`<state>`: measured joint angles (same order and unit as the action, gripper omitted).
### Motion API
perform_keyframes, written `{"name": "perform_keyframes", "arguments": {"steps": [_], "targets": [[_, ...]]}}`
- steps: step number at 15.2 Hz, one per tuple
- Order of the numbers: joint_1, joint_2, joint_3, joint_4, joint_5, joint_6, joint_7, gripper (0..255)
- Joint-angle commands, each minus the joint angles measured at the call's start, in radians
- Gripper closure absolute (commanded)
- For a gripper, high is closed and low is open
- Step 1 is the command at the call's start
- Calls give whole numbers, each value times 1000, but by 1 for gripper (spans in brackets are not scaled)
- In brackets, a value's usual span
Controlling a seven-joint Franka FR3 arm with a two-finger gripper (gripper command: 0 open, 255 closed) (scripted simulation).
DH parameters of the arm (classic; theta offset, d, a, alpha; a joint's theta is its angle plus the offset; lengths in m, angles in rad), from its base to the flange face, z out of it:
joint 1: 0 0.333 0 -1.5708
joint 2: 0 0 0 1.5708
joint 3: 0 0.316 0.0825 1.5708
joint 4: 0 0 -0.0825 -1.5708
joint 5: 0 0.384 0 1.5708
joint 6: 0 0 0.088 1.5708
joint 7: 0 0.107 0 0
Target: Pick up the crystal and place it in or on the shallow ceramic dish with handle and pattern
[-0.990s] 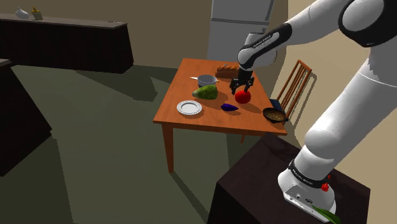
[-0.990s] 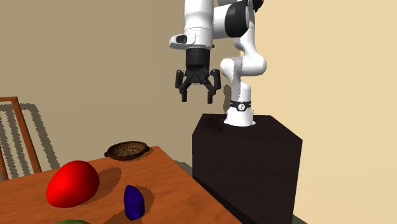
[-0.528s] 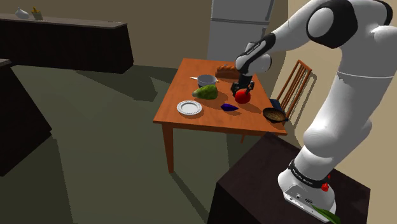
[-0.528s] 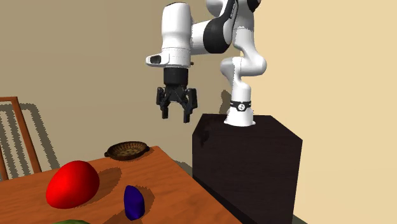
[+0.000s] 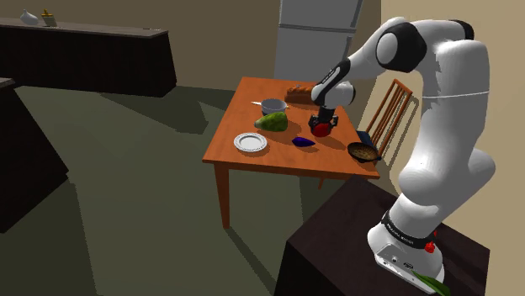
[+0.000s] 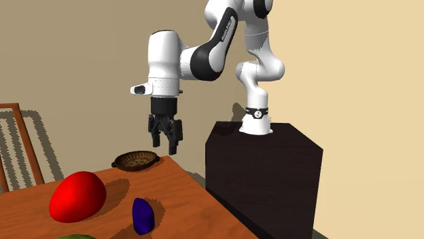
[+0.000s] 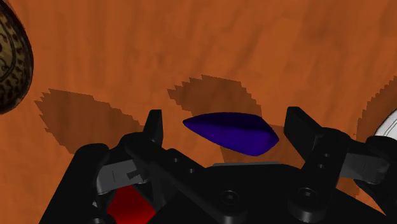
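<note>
No legible text, labels, numbers; faint marks on base ring (image 6: pixel 257 113) (unreadable)

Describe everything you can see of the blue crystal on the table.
The crystal is deep blue, smooth and glossy, a lens shape tapering to a point at one end. It rests on the orange-brown wooden table, casting a shadow, untouched by anything else. A red egg-shaped object sits apart beside it. The open gripper hangs above, its fingers clear of it.
</note>
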<state>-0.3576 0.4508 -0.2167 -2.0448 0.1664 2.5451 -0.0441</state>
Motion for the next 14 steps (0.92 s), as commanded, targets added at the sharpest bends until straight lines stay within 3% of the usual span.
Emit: {"name": "perform_keyframes", "arguments": {"steps": [1,14], "targets": [[-16,52,5,39,16,11,-5,0],[-32,128,25,59,39,68,-20,0]]}}
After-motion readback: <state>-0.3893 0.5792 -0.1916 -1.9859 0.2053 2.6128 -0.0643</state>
